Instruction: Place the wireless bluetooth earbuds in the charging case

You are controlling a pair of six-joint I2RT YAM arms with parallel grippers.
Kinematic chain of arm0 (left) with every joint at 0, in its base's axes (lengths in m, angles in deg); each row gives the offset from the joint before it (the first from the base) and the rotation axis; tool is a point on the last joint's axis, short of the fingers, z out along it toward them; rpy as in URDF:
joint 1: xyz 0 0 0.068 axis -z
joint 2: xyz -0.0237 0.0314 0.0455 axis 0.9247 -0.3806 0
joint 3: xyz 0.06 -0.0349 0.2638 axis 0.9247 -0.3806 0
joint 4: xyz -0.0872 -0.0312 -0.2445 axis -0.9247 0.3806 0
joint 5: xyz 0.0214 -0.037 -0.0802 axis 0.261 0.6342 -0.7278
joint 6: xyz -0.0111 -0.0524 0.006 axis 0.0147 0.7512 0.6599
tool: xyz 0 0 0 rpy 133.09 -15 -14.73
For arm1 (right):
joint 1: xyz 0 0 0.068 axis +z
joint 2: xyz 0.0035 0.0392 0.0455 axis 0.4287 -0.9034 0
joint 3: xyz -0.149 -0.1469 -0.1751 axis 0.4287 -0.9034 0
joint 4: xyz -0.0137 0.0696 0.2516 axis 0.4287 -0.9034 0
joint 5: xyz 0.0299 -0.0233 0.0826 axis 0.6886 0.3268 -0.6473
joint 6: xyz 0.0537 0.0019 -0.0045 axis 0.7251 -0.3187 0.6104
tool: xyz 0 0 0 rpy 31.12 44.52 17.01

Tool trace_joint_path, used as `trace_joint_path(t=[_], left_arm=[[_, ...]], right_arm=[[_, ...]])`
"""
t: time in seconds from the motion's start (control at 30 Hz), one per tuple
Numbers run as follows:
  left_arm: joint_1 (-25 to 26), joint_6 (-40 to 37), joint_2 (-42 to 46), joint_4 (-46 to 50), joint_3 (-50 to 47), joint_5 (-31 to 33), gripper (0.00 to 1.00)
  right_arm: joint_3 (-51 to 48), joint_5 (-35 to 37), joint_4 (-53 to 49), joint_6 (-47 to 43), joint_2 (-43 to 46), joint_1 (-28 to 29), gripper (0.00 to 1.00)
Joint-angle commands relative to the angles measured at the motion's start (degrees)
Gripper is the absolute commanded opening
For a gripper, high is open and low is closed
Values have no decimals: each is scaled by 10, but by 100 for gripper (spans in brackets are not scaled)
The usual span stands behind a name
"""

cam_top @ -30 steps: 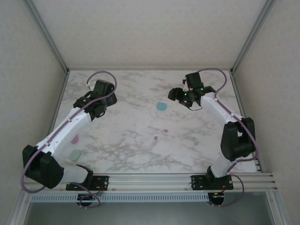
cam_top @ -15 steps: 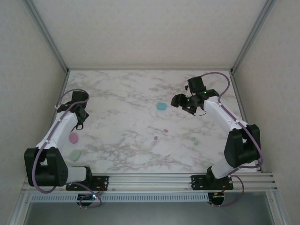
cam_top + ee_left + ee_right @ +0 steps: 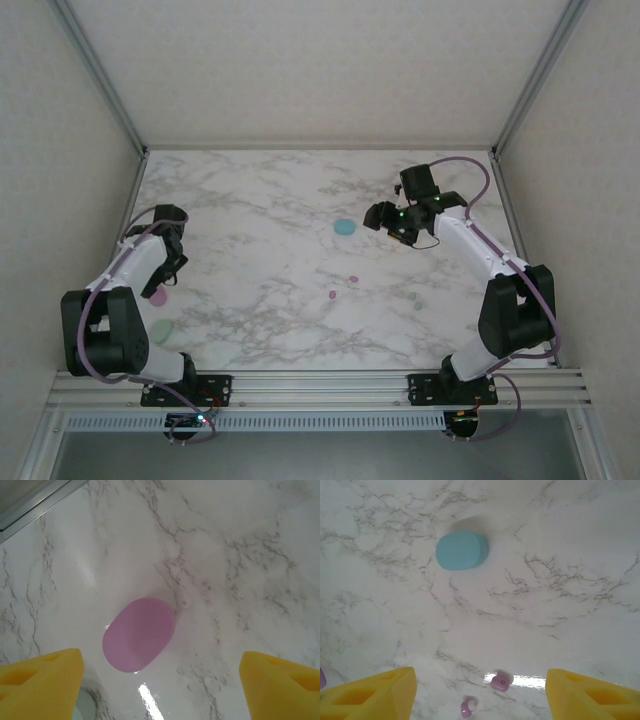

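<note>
I see left gripper (image 3: pixel 160 685) pulled back nearer base; jaws spread, pink case (image 3: pixel 139 634) between them, long axis slanting up-right. Right gripper (image 3: pixel 480 695) barely shifted, jaws spread, pink-purple earbuds (image 3: pixel 500 682) between them.

No readable text.
The white marbled tabletop (image 3: pixel 260 290), the pink oval plastic case (image 3: pixel 139 634) and the teal oval plastic case (image 3: pixel 462 550) bear no lettering.

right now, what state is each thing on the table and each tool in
pink case: lid shut, flat on the table
teal case: lid shut, flat on the table
pale green case: flat on the table, lid too small to tell
pink-purple earbuds: two, loose on the table, outside any case
pale green earbuds: loose on the table
left tool: open, empty
right tool: open, empty
</note>
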Motion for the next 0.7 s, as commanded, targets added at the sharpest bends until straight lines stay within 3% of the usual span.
trace_joint_path(t=[0.0, 0.2, 0.67], left_arm=[[-11, 19, -15, 6, -15, 1, 83], [-33, -38, -48, -44, -28, -56, 87], [-75, -83, -70, -53, -41, -62, 87]], right_arm=[[-8, -13, -1, 8, -4, -2, 70], [-14, -14, -1, 9, -6, -1, 70], [-13, -24, -5, 15, -22, -2, 70]])
